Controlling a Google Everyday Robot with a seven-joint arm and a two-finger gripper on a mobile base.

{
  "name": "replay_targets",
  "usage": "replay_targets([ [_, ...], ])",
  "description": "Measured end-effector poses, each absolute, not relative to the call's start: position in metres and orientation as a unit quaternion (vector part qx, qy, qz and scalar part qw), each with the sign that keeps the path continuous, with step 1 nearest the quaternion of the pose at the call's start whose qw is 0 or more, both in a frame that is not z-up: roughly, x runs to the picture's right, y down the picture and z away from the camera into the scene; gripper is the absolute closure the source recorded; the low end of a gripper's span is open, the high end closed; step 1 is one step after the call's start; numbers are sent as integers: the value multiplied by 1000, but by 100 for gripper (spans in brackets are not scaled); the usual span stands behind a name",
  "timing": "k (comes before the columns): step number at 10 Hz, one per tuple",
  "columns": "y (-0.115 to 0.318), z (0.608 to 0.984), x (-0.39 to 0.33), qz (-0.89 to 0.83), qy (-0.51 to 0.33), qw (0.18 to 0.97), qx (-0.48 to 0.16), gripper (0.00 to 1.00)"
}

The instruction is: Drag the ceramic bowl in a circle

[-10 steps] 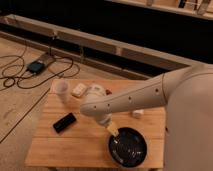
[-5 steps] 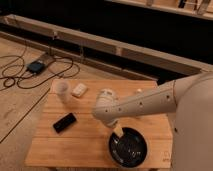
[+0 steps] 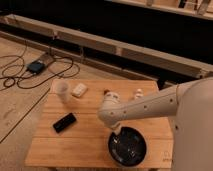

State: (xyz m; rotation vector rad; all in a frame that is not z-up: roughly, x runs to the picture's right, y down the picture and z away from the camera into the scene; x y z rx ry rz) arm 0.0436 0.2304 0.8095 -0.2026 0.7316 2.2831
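High view, facing down, pincer [image 3: 117, 130] seemingly at bowl [image 3: 131, 149]

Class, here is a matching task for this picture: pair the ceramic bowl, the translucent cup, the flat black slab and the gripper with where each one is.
Things:
1. ceramic bowl
2. translucent cup
3. flat black slab
4. gripper

Places:
A. back left part of the table
B. at the bowl's back left rim, under the arm's bend
C. front right part of the table
D. left side of the table, in front of the cup

Pairs: 1-C, 2-A, 3-D, 4-B
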Motion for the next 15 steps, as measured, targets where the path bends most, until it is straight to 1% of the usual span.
replay_targets([
  [1,231,810,46,886,284,358,-80,79],
  [2,232,810,47,885,286,357,-80,90],
  [3,230,809,51,887,287,354,-79,98],
  [4,229,808,56,887,288,352,-76,100],
  [6,214,805,64,889,285,352,-65,100],
  [9,180,809,62,890,273,362,-51,100],
  [12,157,813,26,883,258,388,-57,100],
  [14,155,810,-7,873,254,410,-68,100],
  [15,161,805,-31,864,251,429,-79,100],
])
